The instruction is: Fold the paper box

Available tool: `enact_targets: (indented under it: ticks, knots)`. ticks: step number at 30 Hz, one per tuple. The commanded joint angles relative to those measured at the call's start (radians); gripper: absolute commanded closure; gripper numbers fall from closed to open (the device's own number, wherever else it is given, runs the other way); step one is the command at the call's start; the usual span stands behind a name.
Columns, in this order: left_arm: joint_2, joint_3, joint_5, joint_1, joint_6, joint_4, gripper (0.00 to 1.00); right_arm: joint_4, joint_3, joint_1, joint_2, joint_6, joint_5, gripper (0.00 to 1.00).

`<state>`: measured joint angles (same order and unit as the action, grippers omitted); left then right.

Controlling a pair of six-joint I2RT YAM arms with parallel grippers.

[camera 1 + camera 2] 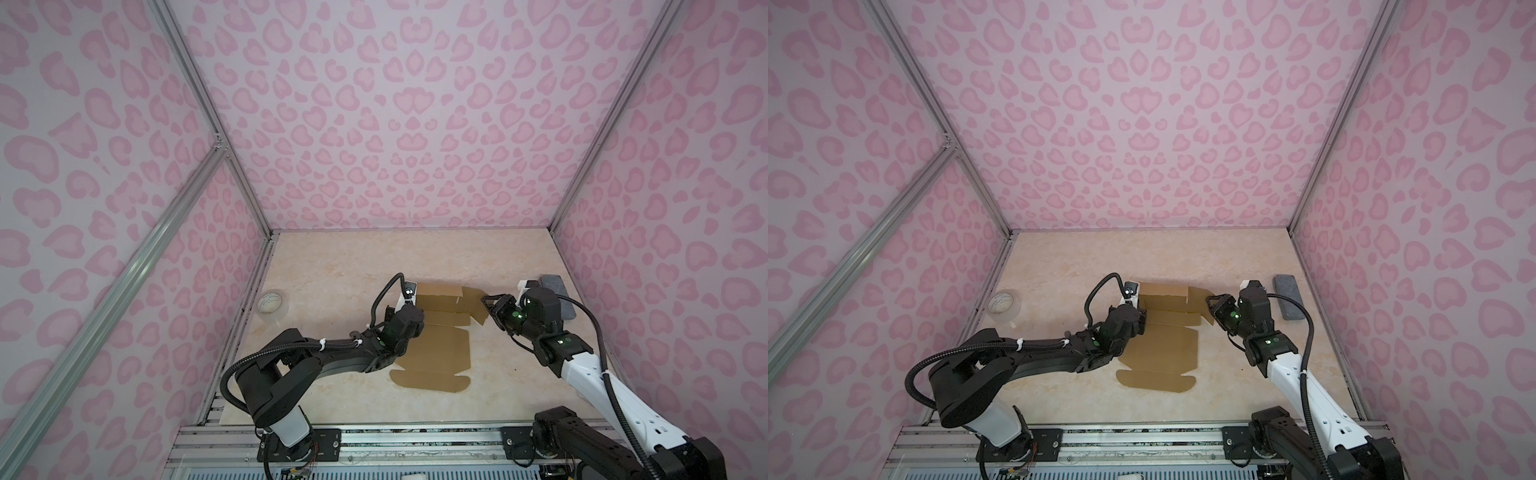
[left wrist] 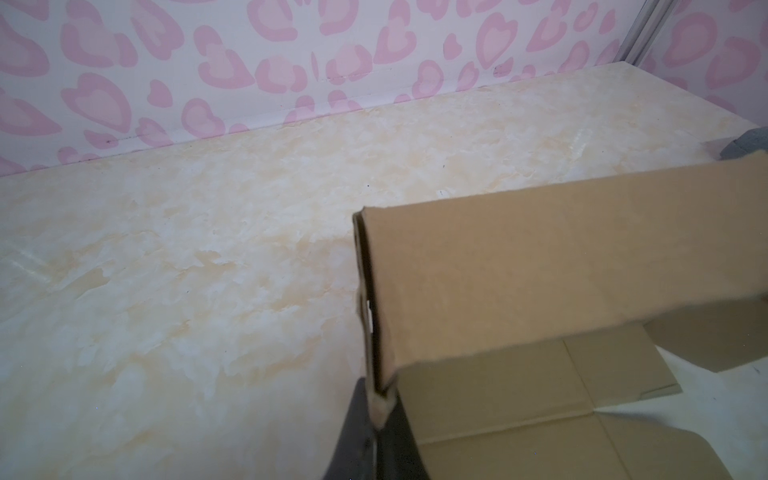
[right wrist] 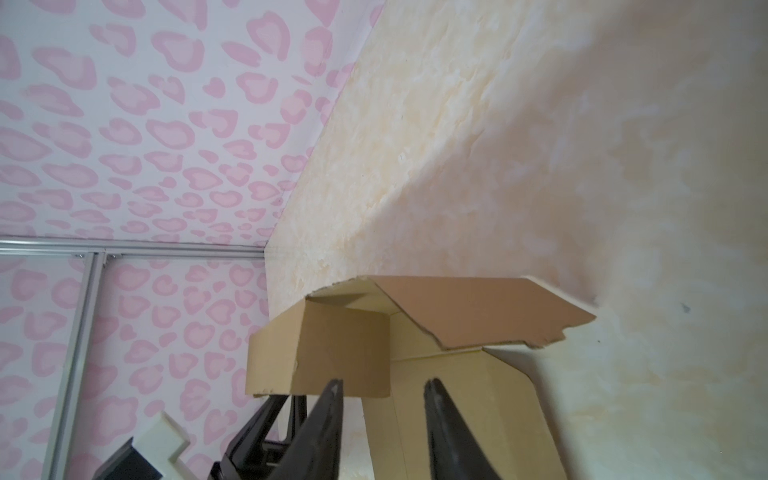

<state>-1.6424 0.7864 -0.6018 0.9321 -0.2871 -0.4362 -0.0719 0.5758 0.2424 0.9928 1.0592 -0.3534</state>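
The paper box [image 1: 441,349] [image 1: 1167,349] is a brown cardboard sheet lying mostly flat on the marbled table in both top views, with its far wall flap folded up. My left gripper [image 1: 419,312] [image 1: 1143,316] is shut on the left end of that raised flap [image 2: 540,270]. In the left wrist view its fingertips [image 2: 365,411] pinch the doubled cardboard edge. My right gripper [image 1: 488,304] [image 1: 1211,304] is at the sheet's right side flaps. Its jaws [image 3: 384,388] stand apart, just short of a raised side flap [image 3: 345,345], and hold nothing.
A clear tape roll [image 1: 272,306] [image 1: 1004,306] stands near the left wall. A grey block [image 1: 559,297] [image 1: 1289,297] [image 2: 744,143] lies along the right wall, behind my right arm. Pink patterned walls enclose the table on three sides.
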Motion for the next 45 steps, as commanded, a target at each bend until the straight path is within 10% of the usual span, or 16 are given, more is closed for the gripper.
enact_targets:
  ticks: [1, 45]
  knots:
    - [0.013, -0.005, -0.013, -0.001, -0.014, -0.024, 0.98, -0.026, -0.012, 0.011, 0.038, -0.065, -0.076, 0.65]
    - [0.048, -0.066, -0.023, 0.004, -0.01, -0.099, 0.98, 0.564, -0.267, 0.129, 0.289, -0.085, 0.198, 0.55]
